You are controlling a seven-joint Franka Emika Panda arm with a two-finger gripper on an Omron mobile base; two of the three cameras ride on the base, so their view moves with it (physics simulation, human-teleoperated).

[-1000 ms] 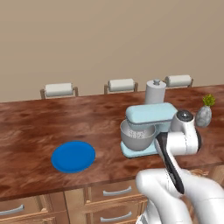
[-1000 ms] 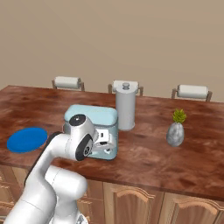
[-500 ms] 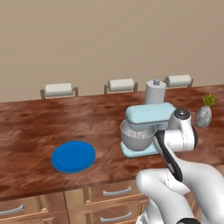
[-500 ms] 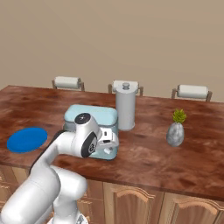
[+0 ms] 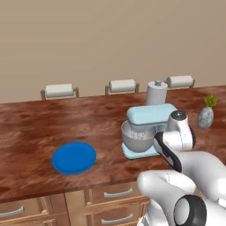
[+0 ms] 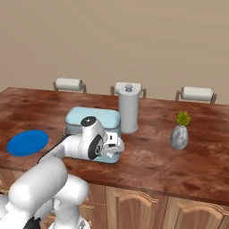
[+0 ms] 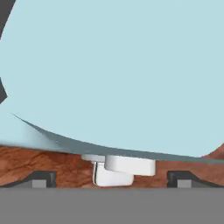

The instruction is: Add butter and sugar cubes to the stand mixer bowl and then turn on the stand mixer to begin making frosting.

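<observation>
my hand [image 6: 115, 145] is pressed up close against the side of the stand mixer [image 5: 148, 117], up high by its head. in the hand view the light-blue body [image 7: 118, 70] takes up most of what i see, and under its lower edge sits a small white knob [image 7: 120, 168] between my two dark fingertips [image 7: 39, 178], which stand spread well apart on either side of it. i am pinching nothing.

i judge the step in hand to be switching the mixer on. the knob is centred between the tips, so the line-up looks fair; what i need now is to ease forward until the tips flank it, close gently and then turn or push it, without shoving the whole machine along the desk [image 5: 39, 128]. the mixer looks light on its base, so a sideways push could slide it.

the stand mixer bowl [image 5: 137, 139] sits under the head, grey and shiny, in the left base view. i cannot tell from here whether the butter or the sugar cubes are inside it; its contents are too small to read. the blue plate [image 5: 73, 157] lies bare, well apart to the left of the mixer, which would fit them having gone in already.
</observation>
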